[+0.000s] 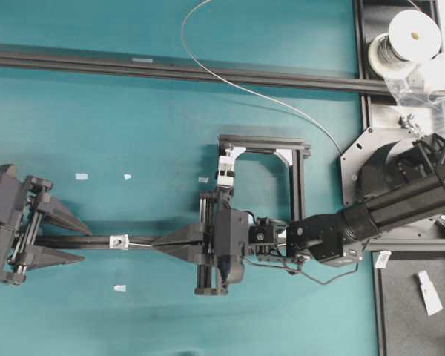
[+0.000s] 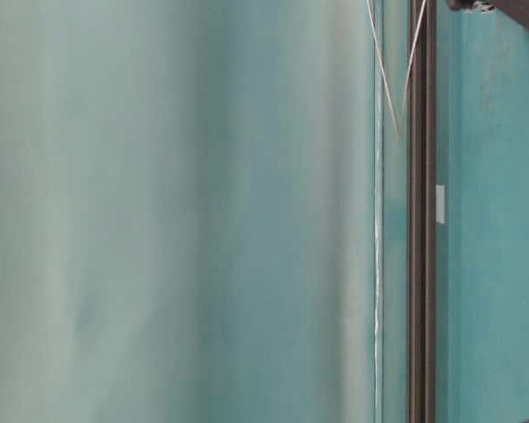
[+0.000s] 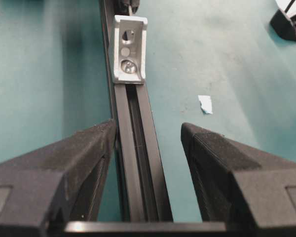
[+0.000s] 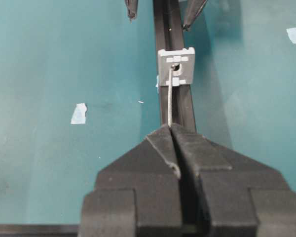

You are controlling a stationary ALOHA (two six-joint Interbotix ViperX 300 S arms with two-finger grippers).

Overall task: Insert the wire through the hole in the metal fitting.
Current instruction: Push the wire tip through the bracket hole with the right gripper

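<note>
From the right wrist view, the right tool [image 4: 171, 129] is pressed together, pinching the wire [image 4: 169, 101] just behind its tip. The tip sits at the hole of the metal fitting [image 4: 176, 66], mounted on the black rail [image 4: 186, 108]. Beyond, the left tool [image 1: 80, 239] stands spread, straddling the rail. Threading appears underway; next comes a straight, steady push forward.

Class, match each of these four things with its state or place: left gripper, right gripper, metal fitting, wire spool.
Things:
1. left gripper
2. right gripper
3. metal fitting
4. wire spool

States:
A. sits on the black rail
B. shut on the wire
C. top right corner of the overhead view
D. open, fingers either side of the rail

Pairs: 1-D, 2-B, 3-A, 4-C
</note>
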